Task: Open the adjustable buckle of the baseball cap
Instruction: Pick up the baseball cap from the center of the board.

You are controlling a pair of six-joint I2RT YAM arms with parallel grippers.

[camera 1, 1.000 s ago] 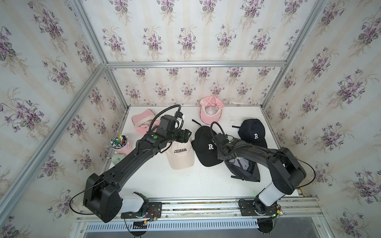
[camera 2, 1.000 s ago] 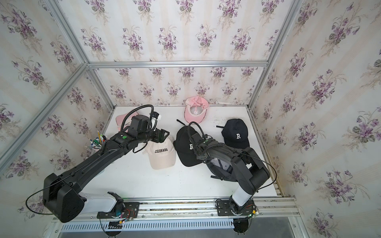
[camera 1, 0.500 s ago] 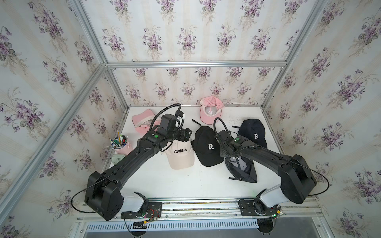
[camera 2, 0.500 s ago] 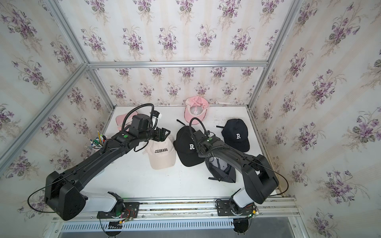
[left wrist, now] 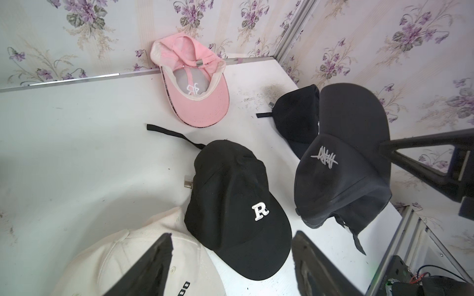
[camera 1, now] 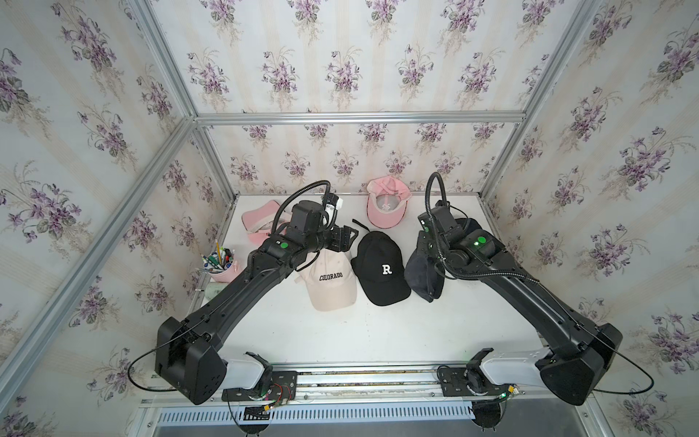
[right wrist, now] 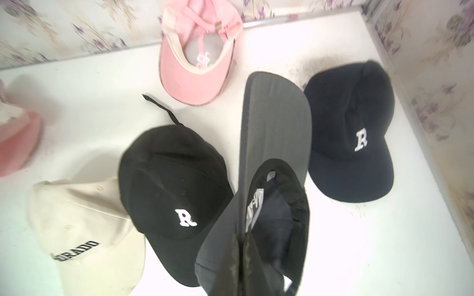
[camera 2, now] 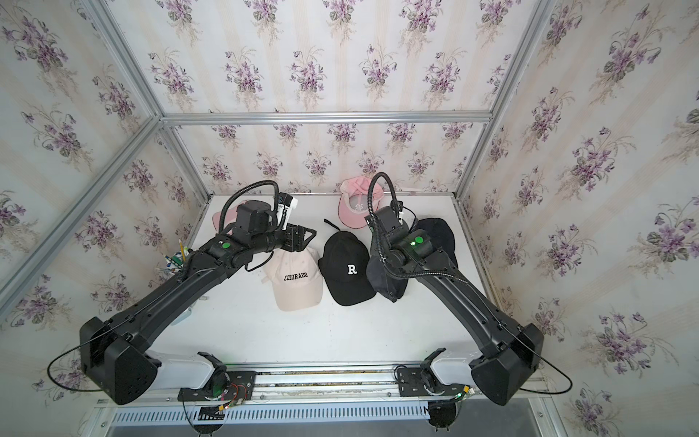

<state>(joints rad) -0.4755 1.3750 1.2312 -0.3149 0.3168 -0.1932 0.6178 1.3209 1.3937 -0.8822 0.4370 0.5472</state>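
The white table [camera 1: 340, 333] fills the floor of the flower-papered booth, and the left arm [camera 1: 242, 287] and right arm [camera 1: 529, 299] reach in over it from the near rail. At the middle lie a cream COLORADO cap [camera 1: 333, 282] and a black R cap [camera 1: 382, 268], side by side and touching. A second black R cap [right wrist: 351, 133] sits near the right wall, an upturned pink cap [camera 1: 386, 206] rests against the back wall, and another pink cap [camera 1: 259, 223] shows behind the left arm, with a pen cup [camera 1: 223, 265] at the left edge. The task's dark cap [left wrist: 341, 179], marked with grey tally strokes, hangs between the two R caps with its brim pointing up. The right gripper [right wrist: 241, 238] is pinched fully closed on this cap's fabric. The left gripper [left wrist: 230, 233] hovers with its jaws wide apart and empty, above where the cream and black caps meet. The dark cap's strap [left wrist: 357, 238] dangles loose below it; its buckle cannot be made out.
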